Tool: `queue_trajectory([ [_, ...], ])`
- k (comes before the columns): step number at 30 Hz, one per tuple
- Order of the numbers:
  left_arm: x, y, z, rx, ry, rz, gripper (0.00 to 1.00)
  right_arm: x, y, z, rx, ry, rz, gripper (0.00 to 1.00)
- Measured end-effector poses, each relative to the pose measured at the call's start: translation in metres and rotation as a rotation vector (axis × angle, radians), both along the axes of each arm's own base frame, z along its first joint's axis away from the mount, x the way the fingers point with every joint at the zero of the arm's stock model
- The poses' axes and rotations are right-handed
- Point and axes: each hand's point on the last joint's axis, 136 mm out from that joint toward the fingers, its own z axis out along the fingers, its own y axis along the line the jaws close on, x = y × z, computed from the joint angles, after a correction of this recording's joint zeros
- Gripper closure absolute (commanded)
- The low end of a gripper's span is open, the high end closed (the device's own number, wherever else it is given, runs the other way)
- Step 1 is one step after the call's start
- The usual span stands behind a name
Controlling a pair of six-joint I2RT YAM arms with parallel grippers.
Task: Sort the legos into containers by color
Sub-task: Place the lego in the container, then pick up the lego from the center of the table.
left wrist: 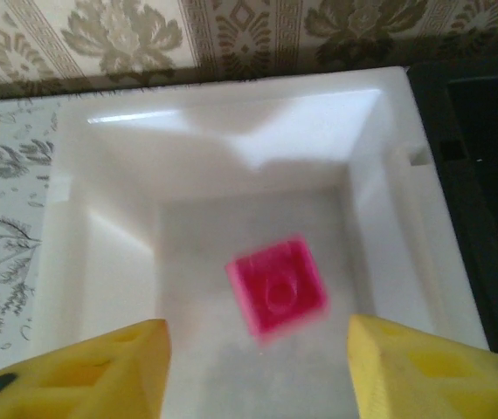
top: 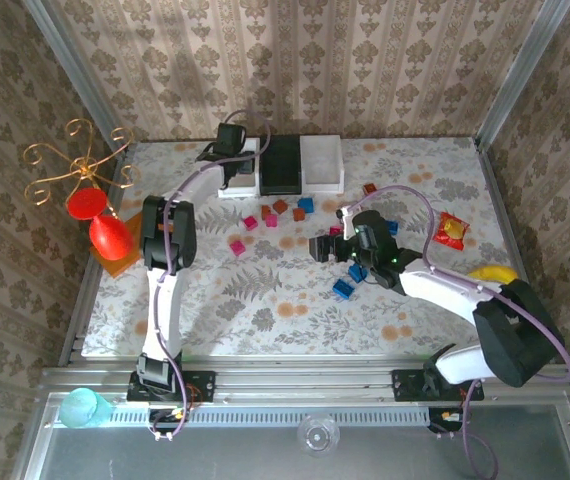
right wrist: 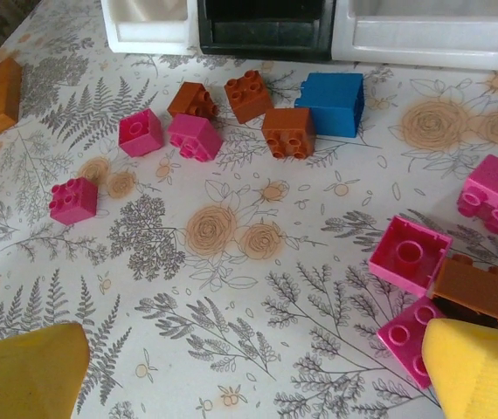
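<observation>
**Top external view.** The three containers stand side by side in a row at the far edge of the table (top: pixel 265 310): left white bin (top: pixel 233 187), black bin (top: pixel 280 165), right white bin (top: pixel 322 163). The long axis of each runs from near to far. The left gripper (top: pixel 231 148) hangs over the left white bin. The loose legos (top: pixel 271 218) lie scattered on the table in front of the bins and around the right gripper (top: pixel 322 247), which sits low over mid-table.

**Left wrist view.** One binned pink brick (left wrist: pixel 277 286) lies flat on the floor of the left white bin, near its middle. Its edges are turned at a slant to the bin walls, and its outline is blurred. The left gripper's yellow fingers (left wrist: pixel 100 371) are spread wide, one on each side of the brick and apart from it. Nothing is gripped.

**Right wrist view.** The right gripper's fingers are spread wide with bare table between them, and nothing is held. The right-hand finger overlaps the edge of a near pink brick (right wrist: pixel 404 336) and sits just beside a brown brick (right wrist: pixel 476 292); whether it touches them cannot be told. A blue brick (right wrist: pixel 330 103) lies nearest the bins, its long axis across the view. Brown and pink bricks lie to its left.
</observation>
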Motion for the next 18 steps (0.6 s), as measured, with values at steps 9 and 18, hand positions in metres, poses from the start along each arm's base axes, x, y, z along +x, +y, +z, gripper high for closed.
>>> queue_trajectory([
  [9, -0.125, 0.012, 0.052, -0.063, -0.014, -0.08, 0.26, -0.004, -0.004, -0.002, -0.051, -0.011, 0.023, 0.01],
  [18, -0.247, 0.019, -0.037, -0.057, 0.251, -0.14, 0.18, -0.018, 0.003, -0.018, -0.037, -0.073, 0.102, 0.01],
])
